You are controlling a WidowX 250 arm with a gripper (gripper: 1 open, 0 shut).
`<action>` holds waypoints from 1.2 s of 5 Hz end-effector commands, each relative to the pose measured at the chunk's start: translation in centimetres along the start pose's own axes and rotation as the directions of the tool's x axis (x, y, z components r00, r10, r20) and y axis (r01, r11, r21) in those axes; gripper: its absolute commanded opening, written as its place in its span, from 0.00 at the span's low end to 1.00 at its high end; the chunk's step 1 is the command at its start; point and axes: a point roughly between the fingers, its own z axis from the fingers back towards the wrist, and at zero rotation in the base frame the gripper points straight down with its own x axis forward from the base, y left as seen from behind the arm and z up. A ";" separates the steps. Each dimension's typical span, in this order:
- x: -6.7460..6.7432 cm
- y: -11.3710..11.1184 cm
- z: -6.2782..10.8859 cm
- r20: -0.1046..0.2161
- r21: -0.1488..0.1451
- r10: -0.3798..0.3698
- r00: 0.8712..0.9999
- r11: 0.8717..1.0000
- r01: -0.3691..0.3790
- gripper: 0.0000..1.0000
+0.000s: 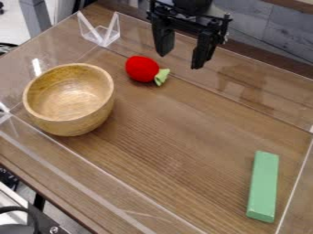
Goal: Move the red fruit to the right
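Listing what you have on the wooden table (184,128): one black two-fingered gripper (181,53), pointing down, jaws spread wide and holding nothing; one red fruit (143,68), strawberry-like, lying on its side with its green leafy stem toward the right of the view, resting on the tabletop below and to the left of the gripper, apart from both fingers; one wooden bowl (69,98), upright and empty, to the left of the fruit and near it without touching; one green rectangular block (263,186), lying flat near the right front corner, well apart from everything else; one clear plastic barrier (73,183) running round the table edge, with a clear angled piece (99,30) at the back left. Your step in hand, by the look of it, is the approach, since the fruit is not yet between the fingers. To do it well, you should bring the gripper leftward until it stands directly over the red body, not the stem, and descend with the jaws kept wide so that one finger passes each side of the rounded part. You will want to close across the narrower width, since a round toy may roll or squirt out if pinched off-centre. Keep the left finger away from the bowl's rim on the way down. The open wood between fruit and block appears a fair place to set it.
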 end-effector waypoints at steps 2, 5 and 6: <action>1.8 1.5 -2.2 -0.003 -0.035 0.260 0.966 0.965 -0.260 1.00; 2.7 7.8 -3.7 0.005 -0.167 0.702 0.712 0.703 -0.692 1.00; 2.9 8.0 -4.8 0.002 -0.187 0.784 0.620 0.610 -0.770 1.00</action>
